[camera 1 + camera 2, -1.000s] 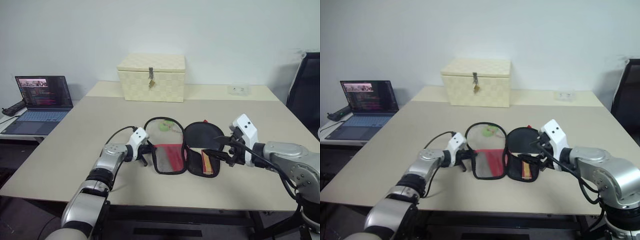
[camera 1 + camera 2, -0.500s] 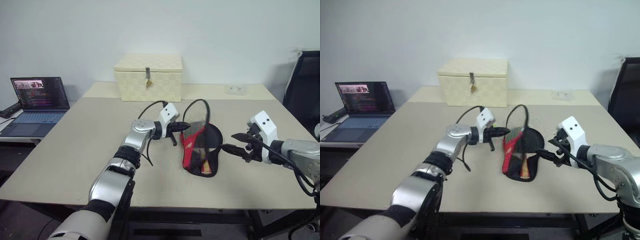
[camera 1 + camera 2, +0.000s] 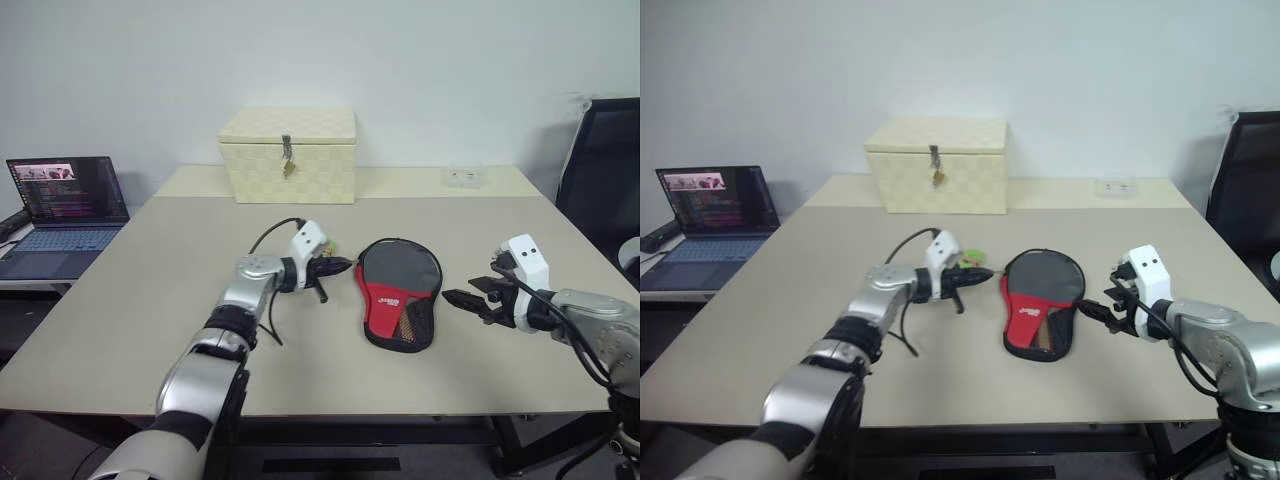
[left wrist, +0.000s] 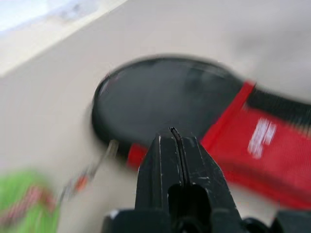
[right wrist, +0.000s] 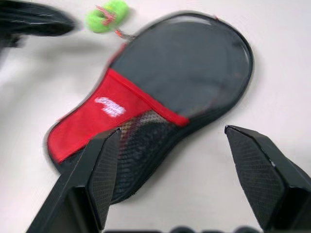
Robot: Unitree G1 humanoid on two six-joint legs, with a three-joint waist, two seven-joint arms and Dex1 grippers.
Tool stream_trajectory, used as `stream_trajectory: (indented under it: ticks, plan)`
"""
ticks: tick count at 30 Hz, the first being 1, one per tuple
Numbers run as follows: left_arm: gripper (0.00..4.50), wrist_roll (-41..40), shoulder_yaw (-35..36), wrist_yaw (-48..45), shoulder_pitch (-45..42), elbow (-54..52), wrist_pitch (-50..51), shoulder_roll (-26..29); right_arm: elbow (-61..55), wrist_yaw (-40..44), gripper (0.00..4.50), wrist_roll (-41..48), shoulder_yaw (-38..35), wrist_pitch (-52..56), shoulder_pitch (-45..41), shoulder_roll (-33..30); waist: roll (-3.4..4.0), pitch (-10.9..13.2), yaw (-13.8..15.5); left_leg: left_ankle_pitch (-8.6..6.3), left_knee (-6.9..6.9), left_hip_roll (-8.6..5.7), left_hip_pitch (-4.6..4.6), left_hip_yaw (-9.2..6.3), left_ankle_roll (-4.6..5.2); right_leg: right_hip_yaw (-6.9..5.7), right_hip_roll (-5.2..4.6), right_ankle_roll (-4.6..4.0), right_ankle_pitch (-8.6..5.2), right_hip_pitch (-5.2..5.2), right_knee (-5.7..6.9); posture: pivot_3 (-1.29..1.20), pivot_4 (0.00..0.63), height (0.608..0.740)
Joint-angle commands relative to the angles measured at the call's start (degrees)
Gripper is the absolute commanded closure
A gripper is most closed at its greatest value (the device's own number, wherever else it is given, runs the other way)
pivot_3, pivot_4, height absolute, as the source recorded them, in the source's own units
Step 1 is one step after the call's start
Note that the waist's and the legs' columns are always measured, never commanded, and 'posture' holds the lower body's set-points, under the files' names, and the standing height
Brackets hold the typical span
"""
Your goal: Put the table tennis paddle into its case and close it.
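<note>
Case (image 3: 398,303) lies flat on the table (image 3: 150,300) between both arms, folded over, its grey round front and red panel with white logo facing up, black mesh by the narrow end; a green pull tag (image 3: 971,259) sits beside it. Left gripper (image 3: 345,265) reaches level toward the case's rim, fingers pressed together. Right gripper (image 3: 452,297) hangs just beside the case's other edge, fingers spread wide, holding nothing.

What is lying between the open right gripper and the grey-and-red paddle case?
Nothing: bare beige table separates right gripper from the soft grey-and-red paddle case, as the left eye view shows.
</note>
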Motion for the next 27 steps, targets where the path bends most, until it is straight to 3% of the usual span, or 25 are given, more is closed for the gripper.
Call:
stream_trajectory:
  ticks: [1, 5, 11, 26, 27]
  plan:
    - [4.5, -4.13, 1.96, -4.22, 2.99, -10.2, 3.71, 2.26, 1.91, -1.67, 0.02, -2.18, 1.6, -3.68, -1.56, 2.41, 0.0, 0.0, 0.01, 0.0, 0.01, 0.0, 0.0, 0.0, 0.0, 0.01, 0.0, 0.0, 0.0, 0.0, 0.0, 0.0, 0.15, 0.74]
    - [4.5, -7.87, 3.19, -6.82, 9.9, -21.98, 10.67, 6.2, 9.65, -3.97, 0.02, -7.03, 5.83, -9.28, -3.12, 6.95, 0.02, -0.01, -0.17, 0.0, 0.0, 0.03, 0.04, 0.01, 0.0, 0.04, 0.0, -0.01, 0.01, 0.0, 0.02, 0.0, 0.15, 0.74]
    - [4.5, -10.27, 4.36, -4.64, 15.36, -32.27, 16.85, 8.86, 17.92, -3.74, 0.02, -12.78, 10.06, -15.38, -3.75, 8.31, 0.02, -0.01, 0.11, 0.0, 0.03, 0.02, 0.03, -0.01, -0.01, 0.0, -0.02, -0.01, 0.01, 0.01, 0.05, 0.0, 0.15, 0.74]
    - [4.5, -11.51, 3.9, -1.42, 17.5, -37.14, 19.7, 9.78, 24.73, 0.06, 0.02, -16.2, 16.58, -16.35, -6.72, 14.37, 0.01, -0.03, -1.07, 0.0, 0.04, 0.08, 0.17, 0.03, -0.01, 0.06, 0.02, -0.03, 0.02, 0.05, 0.13, 0.0, 0.15, 0.74]
    - [4.5, -11.53, 3.88, -1.39, 17.52, -37.22, 19.74, 9.81, 25.31, 0.42, 0.19, -16.38, 16.82, -16.37, -7.04, 14.75, 0.01, -0.03, -1.24, 0.0, 0.04, 0.09, 0.2, 0.04, -0.01, 0.07, 0.03, -0.03, 0.02, 0.06, 0.15, 0.0, 0.15, 0.74]
